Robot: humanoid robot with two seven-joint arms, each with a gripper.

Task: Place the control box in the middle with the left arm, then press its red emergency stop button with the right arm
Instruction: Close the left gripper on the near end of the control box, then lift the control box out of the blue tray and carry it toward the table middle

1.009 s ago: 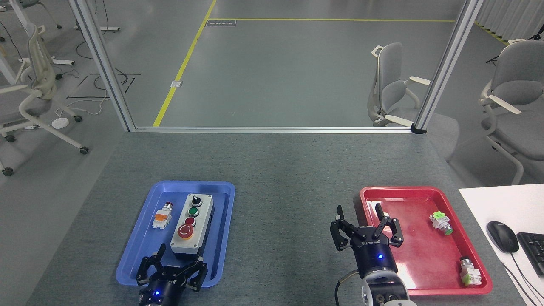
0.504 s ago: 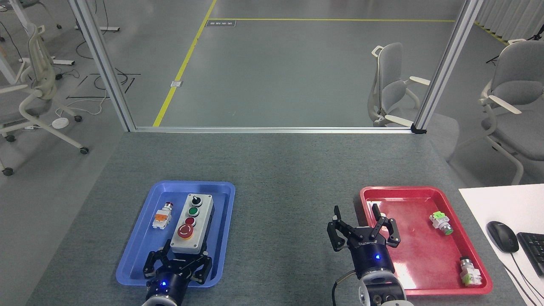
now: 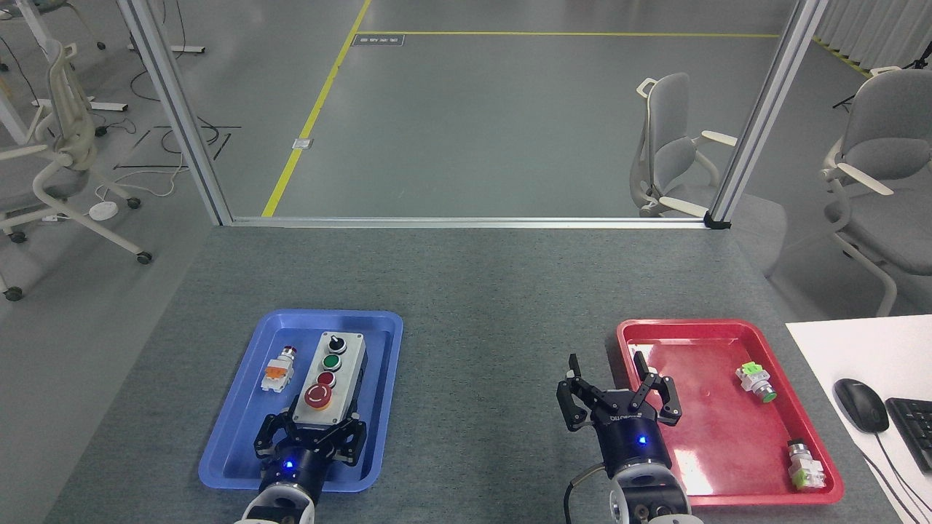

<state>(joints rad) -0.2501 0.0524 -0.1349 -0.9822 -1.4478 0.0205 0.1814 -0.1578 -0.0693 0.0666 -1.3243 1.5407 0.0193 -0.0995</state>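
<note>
The left gripper (image 3: 312, 428) has its jaws spread wide, one finger on each side of the near end of the control box (image 3: 329, 380); whether the fingertips touch the box walls I cannot tell, and they do not look clamped. The gripper body sits low over the near part of the blue tray (image 3: 240, 407), a blue light glowing on it.

The box lies lengthwise in that tray, right of its centre, with its long axis running away from the robot. Along its grey face, from far to near, sit a black knob (image 3: 336, 342), a green button (image 3: 332, 362), a small red button (image 3: 326, 378) and the emergency stop (image 3: 318, 395), which lies just beyond the left gripper. An orange-and-white part (image 3: 278, 370) lies loose in the tray just left of the box.

The right gripper (image 3: 619, 397) is released too, fingers splayed, hanging over the left edge of the red tray (image 3: 728, 451) and holding nothing. Two green-and-white parts (image 3: 755, 383) lie in that tray, one near its far right side, the other in its near right corner.

The middle (image 3: 495, 393), bare grey felt between the trays, carries nothing.
</note>
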